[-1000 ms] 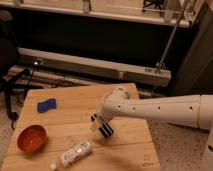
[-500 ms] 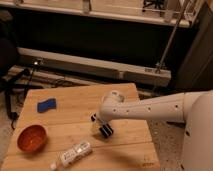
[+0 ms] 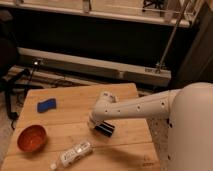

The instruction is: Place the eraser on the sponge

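The arm [image 3: 136, 107] has dipped lower, so the gripper [image 3: 100, 123] now sits on the black eraser [image 3: 106, 129] in the middle of the frame, likely to grab it. I cannot tell if it has hold. The blue sponge [image 3: 46, 105] lies well apart, at the left

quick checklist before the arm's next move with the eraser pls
1. Gripper down at the eraser: ok.
2. Eraser securely gripped: cannot tell.
3. Sponge top bare, nothing on it: ok.
4. Way across to the sponge free of the orange bowl and clear plastic bottle: ok, both lie nearer the front edge.
5. Eraser on the sponge: not ok, it lies on the wooden table, well apart from the sponge.
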